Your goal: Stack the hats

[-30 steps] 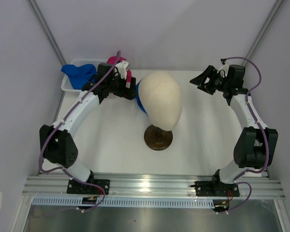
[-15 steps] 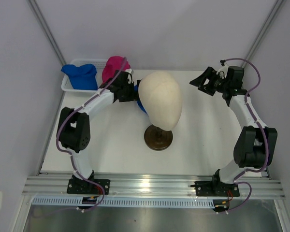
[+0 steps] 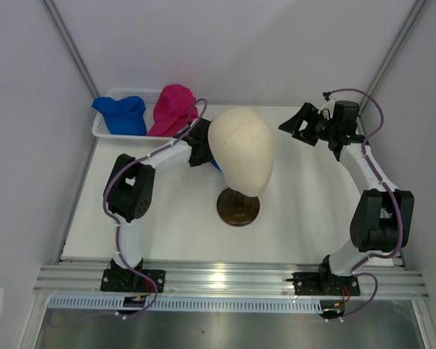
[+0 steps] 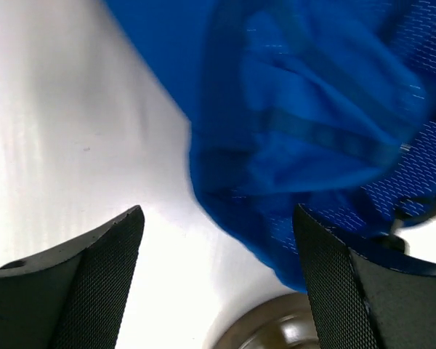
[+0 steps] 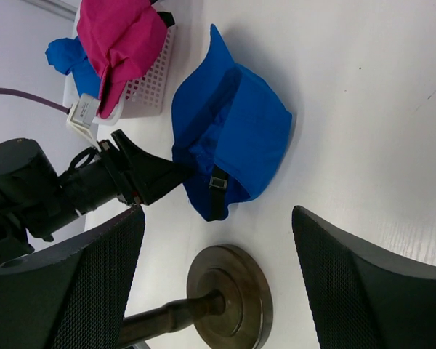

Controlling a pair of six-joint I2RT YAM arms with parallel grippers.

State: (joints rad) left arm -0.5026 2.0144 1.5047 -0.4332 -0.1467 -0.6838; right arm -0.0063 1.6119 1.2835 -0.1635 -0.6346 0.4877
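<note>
A royal blue cap (image 5: 229, 138) lies on the table behind the mannequin head; only a sliver of it shows in the top view (image 3: 212, 157). My left gripper (image 3: 202, 142) is open and low at this cap's edge, with the blue cloth (image 4: 305, 123) just ahead of the right finger and nothing between the jaws. A magenta cap (image 3: 173, 109) and another blue cap (image 3: 122, 115) sit in the basket. My right gripper (image 3: 296, 123) is open and empty, raised over the table's far right and facing the cap on the table.
The cream mannequin head (image 3: 240, 149) on its dark round base (image 3: 238, 207) stands mid-table, right beside my left gripper. The base also shows in the right wrist view (image 5: 229, 298). The white mesh basket (image 3: 99, 131) sits at the far left corner.
My left arm has come down to the blue cap behind the head. The magenta cap now rests in the basket. My right gripper shifted slightly left.
</note>
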